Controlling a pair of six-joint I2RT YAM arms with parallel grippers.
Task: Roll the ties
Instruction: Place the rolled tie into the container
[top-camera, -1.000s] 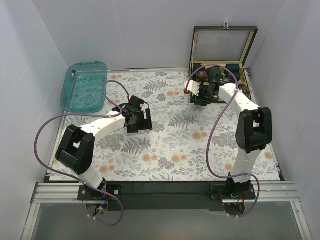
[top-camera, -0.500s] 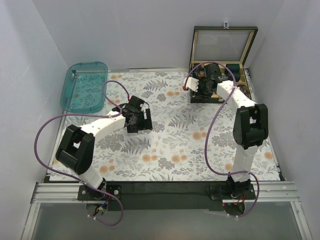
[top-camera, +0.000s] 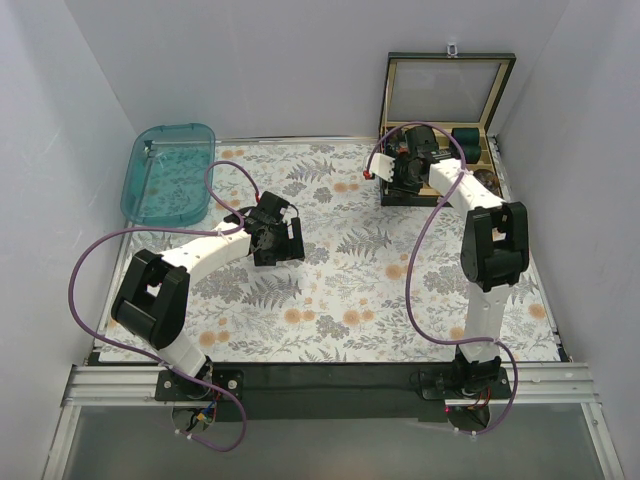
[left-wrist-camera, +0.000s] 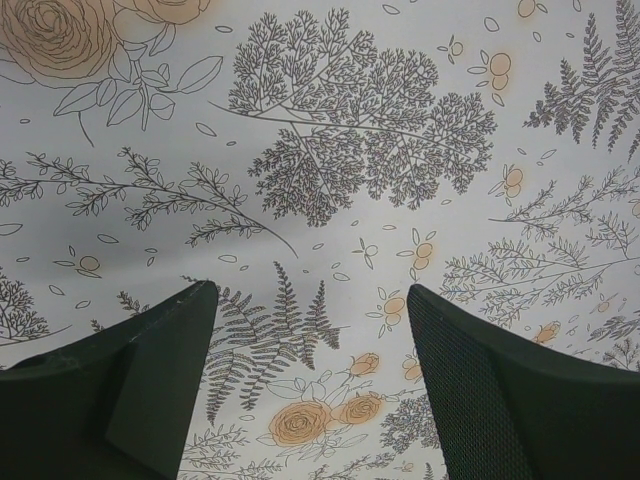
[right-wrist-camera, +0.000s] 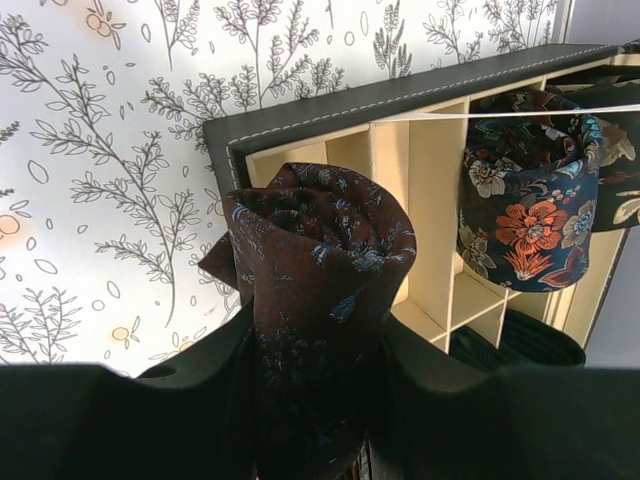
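Note:
My right gripper (right-wrist-camera: 318, 385) is shut on the tie (right-wrist-camera: 318, 270), a dark brown coil with small pale flecks, and holds it over the near left corner of the black compartment box (right-wrist-camera: 300, 112). In the top view the right gripper (top-camera: 403, 172) is at the box's (top-camera: 488, 150) left front part; the tie is hidden there. My left gripper (left-wrist-camera: 310, 350) is open and empty, above the floral cloth (left-wrist-camera: 330, 130), and shows in the top view (top-camera: 277, 240) left of centre.
The box's cream compartments hold a dark blue floral rolled tie (right-wrist-camera: 525, 215) and a dark green roll (right-wrist-camera: 515, 345). Its open lid (top-camera: 443, 92) stands at the back. A teal plastic tray (top-camera: 170, 170) sits at the back left. White walls close in on both sides.
My right gripper has moved slightly back with the coiled tie, still at the box's left front part. The left arm has not moved.

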